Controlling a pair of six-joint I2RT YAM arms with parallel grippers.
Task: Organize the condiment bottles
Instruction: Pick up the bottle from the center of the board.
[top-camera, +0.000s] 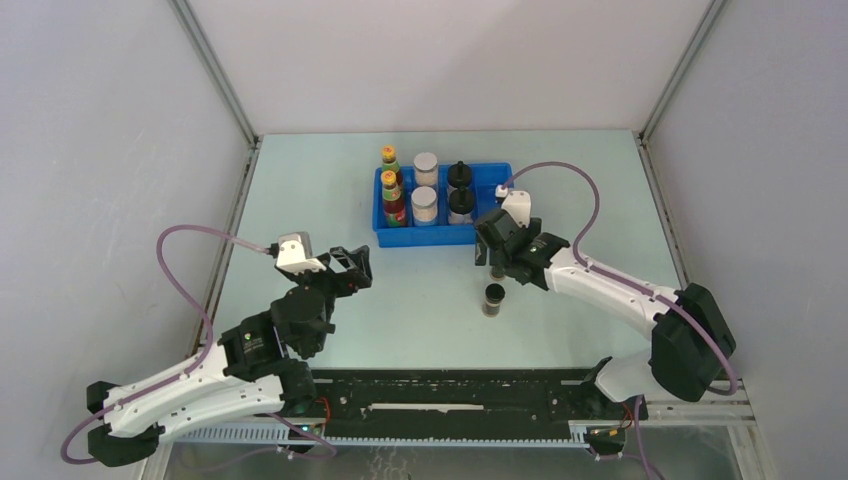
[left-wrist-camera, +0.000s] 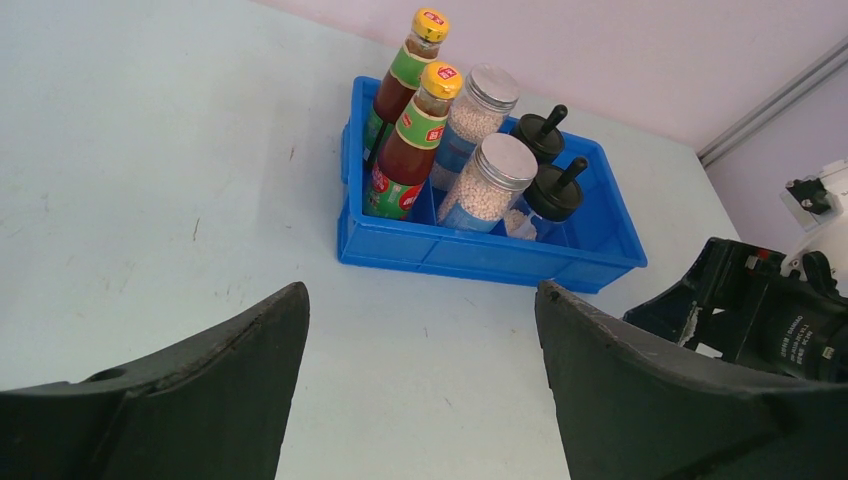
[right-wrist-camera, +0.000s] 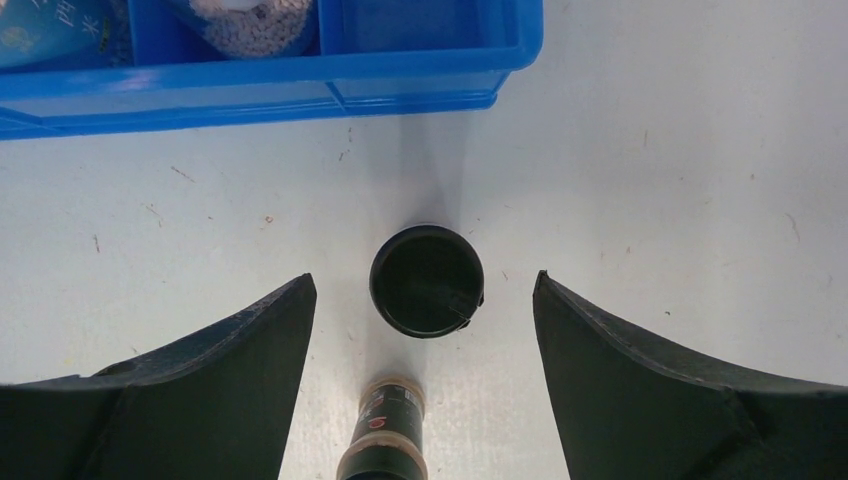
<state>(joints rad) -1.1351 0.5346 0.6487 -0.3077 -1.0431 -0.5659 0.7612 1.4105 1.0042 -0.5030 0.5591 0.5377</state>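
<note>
Both sets of jaws are apart, nothing held. Left jaws hang over bare table (top-camera: 420, 295), left of the blue tray (left-wrist-camera: 470, 262) and nearer the arm bases. I leave that arm parked; it's not in the way.

In the tray, left to right: two red-labelled bottles (left-wrist-camera: 408, 150), two silver-lidded jars (left-wrist-camera: 488, 185), two black-lidded jars (left-wrist-camera: 553, 197). All upright, one pair per column. The right-end compartment looks vacant from the right wrist view. Six of eight placed, by my count.

Step in hand: right arm picking the first vial (right-wrist-camera: 427, 280). It stands on the table just in front of the tray's right end. Right jaws straddle it with a clear gap on each side, no contact. Side-to-side centring looks good, so no lateral correction.

Plan:
- Drop straight down until the fingers (right-wrist-camera: 620, 380) bracket the body below the cap, then close slowly. It looks small and light, so a one-sided touch would likely skid or tip it.
- The second vial (top-camera: 493, 298) sits on the table close behind, on the wrist side, so no pulling back before the lift.
- Lift vertically, clear the tray wall, go forward, and set it in the vacant end compartment with room left for its twin.

Can't tell how high the fingertips sit above the cap, so I watch the top view while descending.
</note>
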